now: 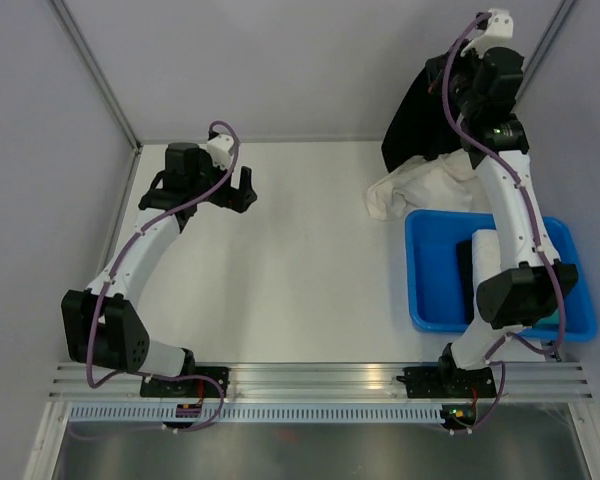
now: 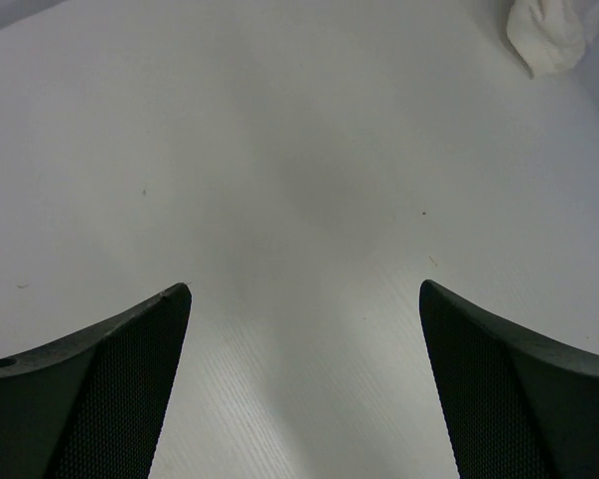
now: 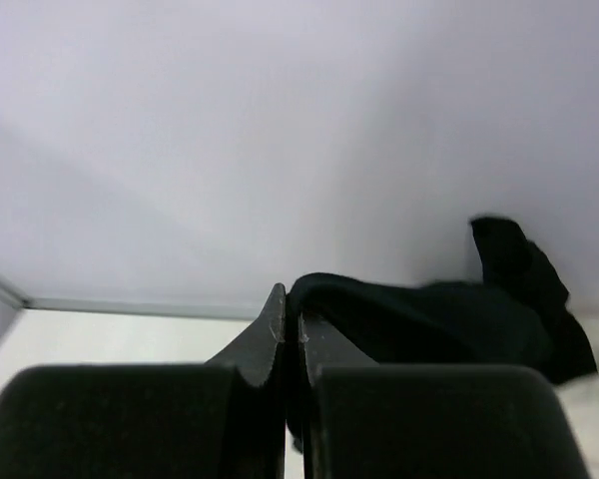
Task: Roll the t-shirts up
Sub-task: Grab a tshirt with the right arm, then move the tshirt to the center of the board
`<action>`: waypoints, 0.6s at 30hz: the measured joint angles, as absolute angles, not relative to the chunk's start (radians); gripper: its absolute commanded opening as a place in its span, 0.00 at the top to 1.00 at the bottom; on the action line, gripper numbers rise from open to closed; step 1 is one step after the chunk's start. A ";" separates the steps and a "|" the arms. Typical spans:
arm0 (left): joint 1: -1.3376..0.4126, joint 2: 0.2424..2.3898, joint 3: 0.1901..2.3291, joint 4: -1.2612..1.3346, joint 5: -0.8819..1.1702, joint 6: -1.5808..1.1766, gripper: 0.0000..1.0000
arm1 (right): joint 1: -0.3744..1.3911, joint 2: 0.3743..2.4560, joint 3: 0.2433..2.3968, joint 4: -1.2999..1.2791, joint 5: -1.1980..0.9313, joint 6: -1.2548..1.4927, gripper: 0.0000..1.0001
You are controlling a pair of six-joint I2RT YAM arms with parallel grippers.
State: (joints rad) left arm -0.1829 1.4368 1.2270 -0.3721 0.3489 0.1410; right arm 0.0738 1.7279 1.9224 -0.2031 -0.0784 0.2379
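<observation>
Rolling not yet begun: pick-up stage, by the look.
Well left of the blue tub point(image 1: 430, 300), left gripper point(image 1: 225, 190) spread wide over the table point(image 1: 310, 270), holding nothing; just beyond the tub, cream-white t-shirt point(image 1: 410, 190) heaped, unrolled; above it, black t-shirt point(image 1: 415, 125) hanging, pinched in the clenched right gripper point(image 3: 291, 299) — spreading flat and rolling all left to do.

A blue tub point(image 1: 432, 292) sits on the white table point(image 1: 310, 270), right side.

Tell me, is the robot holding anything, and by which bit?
The right tool is shut on the black t-shirt, pinching an edge of the cloth; which part cannot be told. The left tool is open and empty.
</observation>
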 measured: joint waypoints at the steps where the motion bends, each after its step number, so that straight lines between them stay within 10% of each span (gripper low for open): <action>1: -0.183 1.423 1.227 -0.373 0.350 0.144 0.00 | 0.074 1.694 1.925 -0.183 -0.107 0.243 1.00; 18: -0.183 1.290 1.265 -0.504 0.297 0.169 0.00 | 0.498 1.477 2.017 0.126 -0.698 0.418 1.00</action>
